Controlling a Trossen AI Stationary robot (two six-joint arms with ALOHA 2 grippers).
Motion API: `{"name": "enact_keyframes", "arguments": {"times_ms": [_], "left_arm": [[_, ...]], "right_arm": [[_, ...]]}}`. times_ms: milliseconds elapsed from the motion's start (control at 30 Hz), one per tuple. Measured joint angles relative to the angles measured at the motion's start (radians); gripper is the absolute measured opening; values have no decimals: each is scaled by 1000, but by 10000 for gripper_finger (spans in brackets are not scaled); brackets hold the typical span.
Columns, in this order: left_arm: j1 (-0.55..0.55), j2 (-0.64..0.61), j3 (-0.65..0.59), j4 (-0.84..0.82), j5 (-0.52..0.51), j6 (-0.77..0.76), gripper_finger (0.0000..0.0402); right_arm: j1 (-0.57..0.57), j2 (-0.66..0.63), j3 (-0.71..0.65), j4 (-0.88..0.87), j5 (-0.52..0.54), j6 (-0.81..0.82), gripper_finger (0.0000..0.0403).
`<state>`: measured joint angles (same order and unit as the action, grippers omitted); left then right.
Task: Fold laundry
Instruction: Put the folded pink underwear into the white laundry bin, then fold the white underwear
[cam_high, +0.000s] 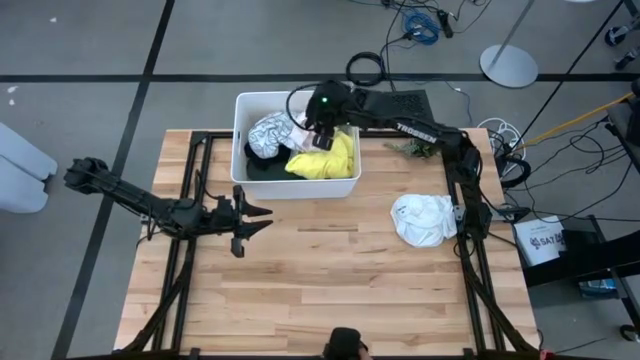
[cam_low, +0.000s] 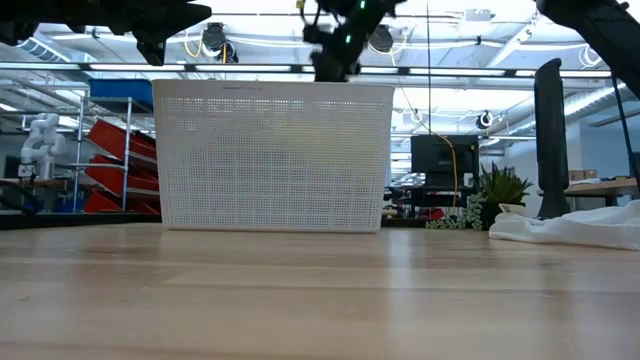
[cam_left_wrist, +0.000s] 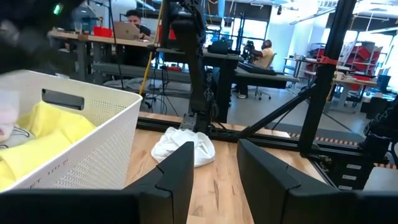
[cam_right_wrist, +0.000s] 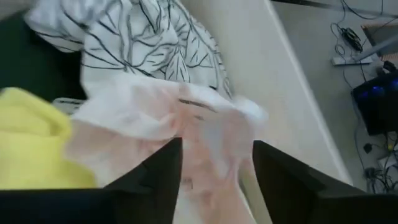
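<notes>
While between right fingers (cam_right_wrist: 211, 174), pale garment (cam_right_wrist: 186, 124)

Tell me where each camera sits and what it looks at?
High: above, looking down on both arms, the white bin.
Low: at tabletop height, facing the bin's wall.
Left wrist: on the left arm, past open left gripper.
Right wrist: inside the bin, right gripper over a pale garment.
All show the bin.

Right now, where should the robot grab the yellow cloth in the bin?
Probably the yellow cloth is best pinched at its raised, bunched fold near the bin's middle, coming straight down from above. The white bin walls block any sideways approach, and the cloth lies heaped on top of the pile. The right gripper already hangs over the bin, fingers apart.
</notes>
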<state>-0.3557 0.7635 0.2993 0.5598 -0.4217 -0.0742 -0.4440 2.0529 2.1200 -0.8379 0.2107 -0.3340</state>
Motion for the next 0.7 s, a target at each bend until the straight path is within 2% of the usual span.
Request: {"name": "enact_keyframes", "arguments": {"times_ms": [200, 433, 533, 700], "left_arm": [[0, 0, 0, 0, 0, -2, 132], [0, 0, 0, 11, 1, -2, 132], [0, 0, 1, 12, 1, 2, 132], [0, 0, 1, 13, 1, 2, 132]], "right_arm": [[1, -3, 226, -266, -5, 22, 211], [-6, -102, 206, -463, -51, 92, 221], [2, -131, 206, -565, -122, 157, 215], [40, -157, 206, -712, -311, 257, 207]]}}
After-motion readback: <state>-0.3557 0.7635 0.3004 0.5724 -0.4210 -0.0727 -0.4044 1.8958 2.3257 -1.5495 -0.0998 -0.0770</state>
